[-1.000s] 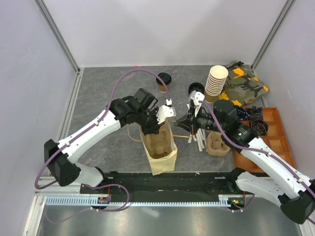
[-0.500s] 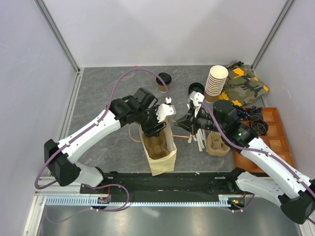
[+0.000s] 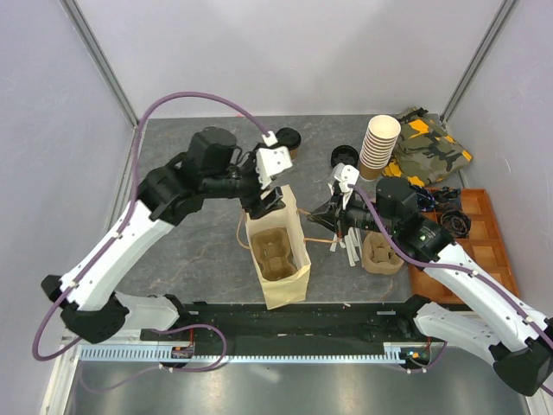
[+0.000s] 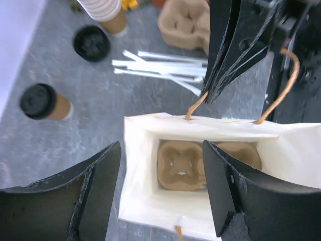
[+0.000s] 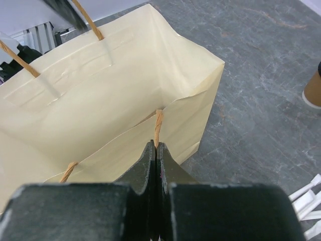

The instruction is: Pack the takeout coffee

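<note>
The takeout coffee [image 3: 289, 138], a brown cup with a black lid, stands on the far side of the table, seen too in the left wrist view [image 4: 44, 102] and at the right edge of the right wrist view [image 5: 313, 90]. A cream paper bag [image 3: 278, 259] stands open in the middle with a pulp cup carrier [image 4: 181, 165] at its bottom. Above the bag's far edge hangs my left gripper [image 3: 266, 199] [image 4: 161, 150], open and holding nothing. My right gripper [image 3: 315, 214] [image 5: 158, 145] is shut on the bag's twisted paper handle [image 5: 158, 123], on the bag's right side.
A tall stack of lidless cups [image 3: 378, 145] and a loose black lid [image 3: 343, 156] stand at the back right. White stirrers [image 3: 350, 246] and a second pulp carrier [image 3: 380, 252] lie right of the bag. A camouflage pouch [image 3: 429, 143] and an orange tray [image 3: 475, 233] sit further right.
My left gripper has opened, risen out of the bag and stayed above it. The carrier stays in the bag. The right gripper has kept its hold on the handle.
</note>
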### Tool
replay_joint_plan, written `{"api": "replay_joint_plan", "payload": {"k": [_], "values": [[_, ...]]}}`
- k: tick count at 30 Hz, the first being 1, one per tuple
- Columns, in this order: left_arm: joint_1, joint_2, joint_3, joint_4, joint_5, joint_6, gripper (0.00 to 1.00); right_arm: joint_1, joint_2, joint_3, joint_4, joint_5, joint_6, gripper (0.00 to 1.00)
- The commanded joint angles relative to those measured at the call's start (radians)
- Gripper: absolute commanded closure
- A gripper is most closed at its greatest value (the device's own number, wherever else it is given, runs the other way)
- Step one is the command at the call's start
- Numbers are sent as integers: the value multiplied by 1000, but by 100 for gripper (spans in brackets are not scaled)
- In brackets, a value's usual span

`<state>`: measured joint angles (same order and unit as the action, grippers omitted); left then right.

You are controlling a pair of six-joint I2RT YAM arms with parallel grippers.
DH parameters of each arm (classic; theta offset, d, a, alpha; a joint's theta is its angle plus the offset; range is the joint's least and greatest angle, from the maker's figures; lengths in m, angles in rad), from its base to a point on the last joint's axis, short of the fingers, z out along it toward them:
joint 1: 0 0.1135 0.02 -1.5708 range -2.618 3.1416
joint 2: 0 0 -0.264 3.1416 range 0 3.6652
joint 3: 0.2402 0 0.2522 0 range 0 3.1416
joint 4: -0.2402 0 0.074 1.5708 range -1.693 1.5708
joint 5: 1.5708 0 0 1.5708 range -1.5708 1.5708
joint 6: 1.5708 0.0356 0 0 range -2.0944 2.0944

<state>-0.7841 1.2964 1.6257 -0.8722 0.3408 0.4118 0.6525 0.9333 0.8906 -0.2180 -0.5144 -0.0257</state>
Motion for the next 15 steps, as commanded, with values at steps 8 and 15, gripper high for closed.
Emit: {"api": "replay_joint_plan", "payload": {"k": [8,15], "values": [[291,-106,24,58,56,-195,25,12,-7,50,33,-137,-331,100],[421,-114,-27,29,195,-186,26,32,70,151,-80,-152,-497,100]]}}
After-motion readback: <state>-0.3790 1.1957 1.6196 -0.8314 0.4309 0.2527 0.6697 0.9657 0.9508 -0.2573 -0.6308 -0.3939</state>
